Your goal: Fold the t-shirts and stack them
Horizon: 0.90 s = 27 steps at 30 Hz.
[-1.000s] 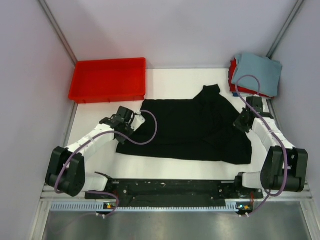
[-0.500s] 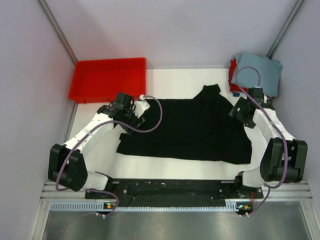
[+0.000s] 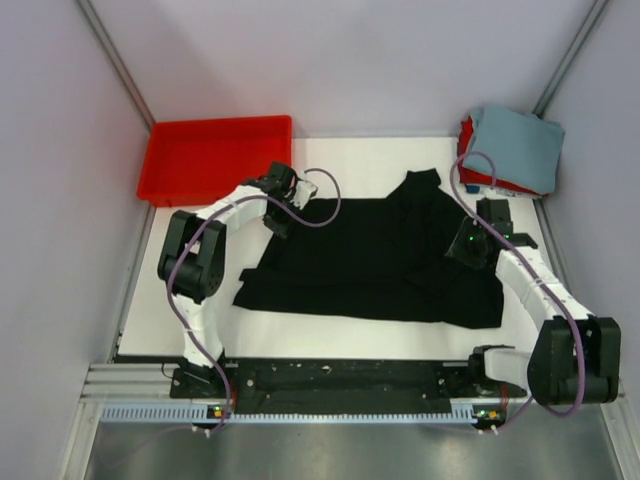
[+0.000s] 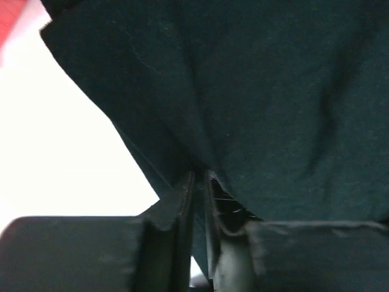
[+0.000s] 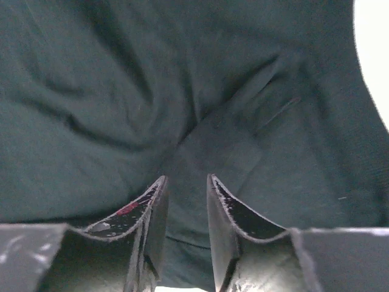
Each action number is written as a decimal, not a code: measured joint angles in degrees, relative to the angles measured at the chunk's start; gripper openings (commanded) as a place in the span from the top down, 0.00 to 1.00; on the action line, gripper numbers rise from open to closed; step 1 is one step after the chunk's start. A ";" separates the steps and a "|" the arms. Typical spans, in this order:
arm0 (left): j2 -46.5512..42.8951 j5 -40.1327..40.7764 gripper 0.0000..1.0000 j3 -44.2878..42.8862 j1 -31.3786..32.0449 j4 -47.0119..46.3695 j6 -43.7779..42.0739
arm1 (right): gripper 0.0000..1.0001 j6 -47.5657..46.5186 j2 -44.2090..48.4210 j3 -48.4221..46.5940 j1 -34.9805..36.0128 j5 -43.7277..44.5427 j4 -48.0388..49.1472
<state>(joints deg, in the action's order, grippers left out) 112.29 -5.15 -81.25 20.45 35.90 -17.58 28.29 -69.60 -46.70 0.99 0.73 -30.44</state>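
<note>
The black t-shirt (image 3: 370, 255) is large and of soft cloth, and it lies spread out in the middle of the white table (image 3: 340, 160), flat on its left part and crumpled with many folds on its right part. The left gripper (image 4: 198, 182) is at the far left corner of this shirt; its fingers (image 4: 182, 201) are almost pressed together and pinch a small ridge of the black cloth, and the creases run toward the tips. The right gripper (image 5: 185, 185) is over the crumpled right part; its fingers (image 5: 152, 204) stand a little apart with cloth between them, and I cannot tell if they grip it. There are three t-shirts: the black one, and in the far right corner a folded grey-blue t-shirt (image 3: 518, 145) lying on a folded red t-shirt (image 3: 467, 150). One red tray (image 3: 215, 158) stands at the far left
</note>
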 measured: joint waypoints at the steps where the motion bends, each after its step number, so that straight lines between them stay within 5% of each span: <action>1: 0.22 0.72 1.00 0.04 0.00 -0.24 0.35 | 0.81 0.66 -0.15 1.95 0.85 -1.40 1.18; 5: 0.20 2.67 1.00 1.31 -0.11 -3.30 0.87 | 0.95 2.93 -3.58 6.16 1.77 -3.17 3.10; 17: -9.66 8.87 1.00 16.24 -6.84 -8.94 -0.20 | 0.97 4.22 -17.55 0.98 -0.04 -2.12 5.79; 21: -11.56 4.59 0.62 17.03 -8.79 -8.07 -1.20 | 0.94 3.15 -19.28 -1.20 -0.04 -1.03 5.79; 24: -12.83 -0.26 0.51 16.15 -7.50 -7.19 -0.66 | 0.92 1.79 -20.15 -3.17 -0.52 1.77 4.37; 27: -12.33 -3.34 0.46 12.96 -5.64 -6.69 0.55 | 0.78 0.68 -20.81 -6.34 -2.05 4.87 2.34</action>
<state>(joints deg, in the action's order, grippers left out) 99.96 -8.49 -68.29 14.81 29.21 -17.04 28.97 -90.41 -53.04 -1.06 5.61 -28.10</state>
